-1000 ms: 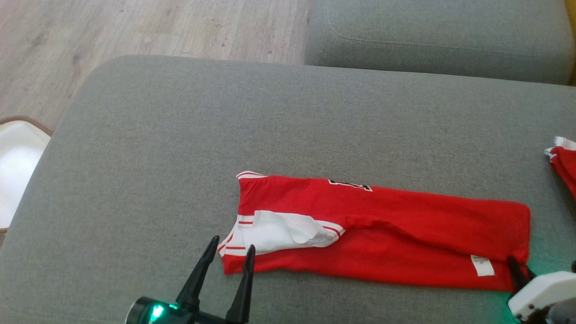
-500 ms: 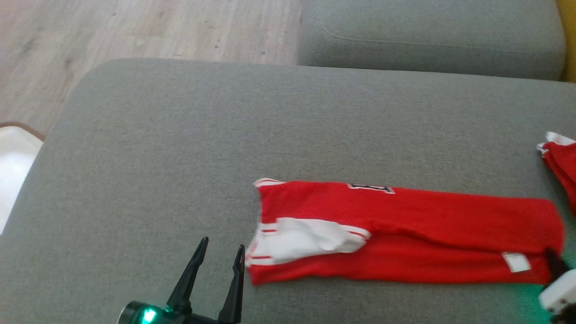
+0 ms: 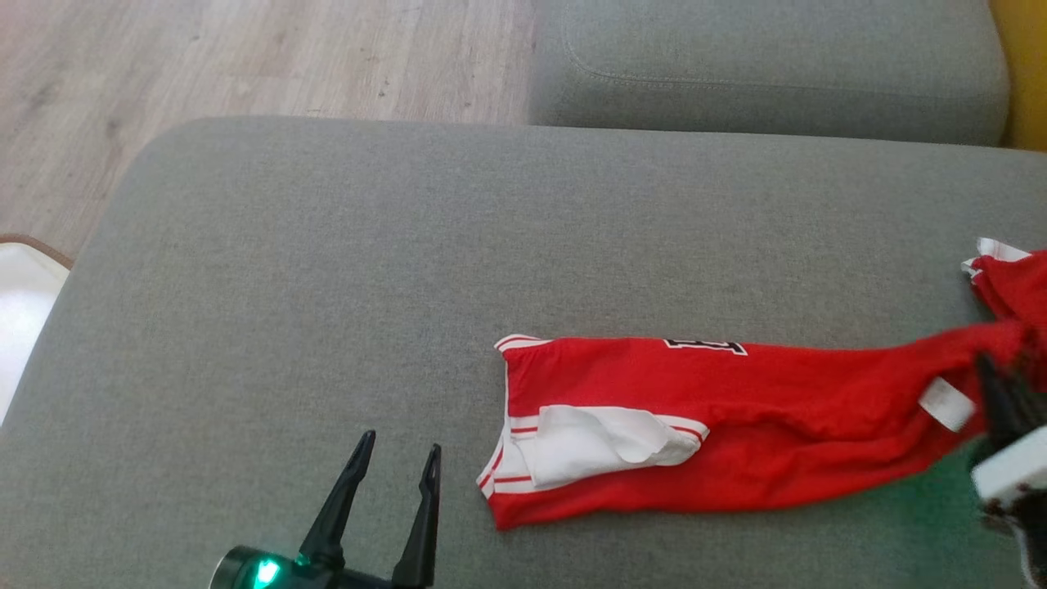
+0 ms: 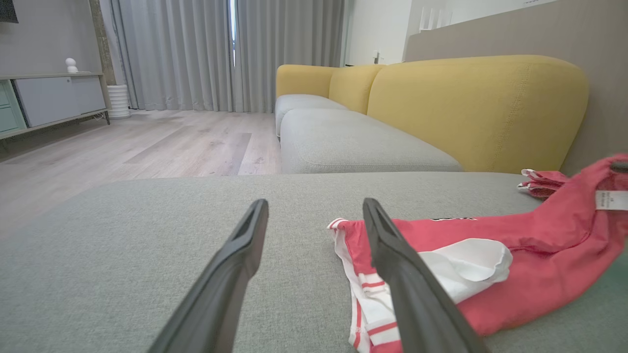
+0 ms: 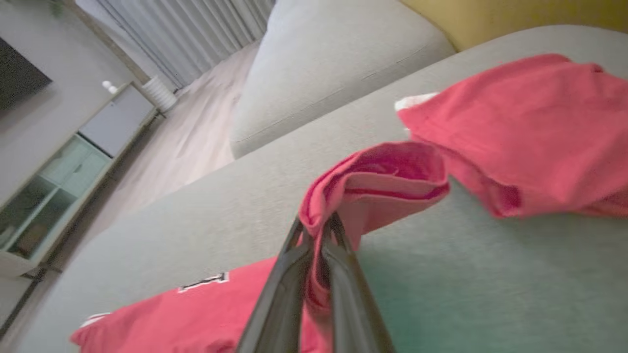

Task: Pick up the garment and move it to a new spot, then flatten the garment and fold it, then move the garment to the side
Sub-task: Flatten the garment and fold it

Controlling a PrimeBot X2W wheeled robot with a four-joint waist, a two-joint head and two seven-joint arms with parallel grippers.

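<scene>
**Garment** (image 3: pixel 720 417): red jersey with white trim, folded into a long strip. It lies on the grey seat (image 3: pixel 368 270) across the lower right of the head view. The collar end, with its white lining, sits at lower centre. A black-and-white print shows on the upper edge. The far end, at the right edge of the frame, is raised off the seat, with a white label (image 3: pixel 945 405) beside the lifted part.

**Right gripper** (image 5: pixel 316 225): jaws clenched on the garment's raised end. In the right wrist view, red cloth is pinched between the two dark fingers and curls over their tips. In the head view the gripper is blurred at the right edge.

**Left gripper** (image 3: pixel 399 442): jaws released and spread wide, with nothing between them. It sits at lower left of centre in the head view, just left of the collar end and apart from it. Whether the tips rest on the seat cannot be told.

**Second garment** (image 3: pixel 1010 282): red with a white edge, at the right edge of the head view, on the seat just above the raised end.

**Surroundings**: a further grey cushion (image 3: pixel 769 65) at upper right, wooden floor (image 3: pixel 204 57) at upper left, a yellow backrest (image 4: pixel 471 108), and grey curtains (image 4: pixel 196 49).
</scene>
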